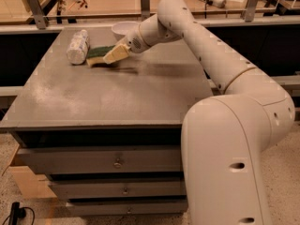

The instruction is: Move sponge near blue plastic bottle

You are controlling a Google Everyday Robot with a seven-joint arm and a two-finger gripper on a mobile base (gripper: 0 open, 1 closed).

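Note:
The sponge (97,54), dark green on top with a yellow body, lies low at the table's far left, just right of the blue plastic bottle (78,46). The bottle is pale and whitish and lies on its side. No gap shows between the two. My gripper (115,55) reaches in from the right and is opening at the sponge's right end, with one pale finger (117,53) over it. The sponge's right end is hidden by the fingers.
A white bowl (122,29) stands at the table's far edge, just behind my wrist. The grey table (117,93) has drawers below its front. A rail and a wooden workbench with small items run behind it.

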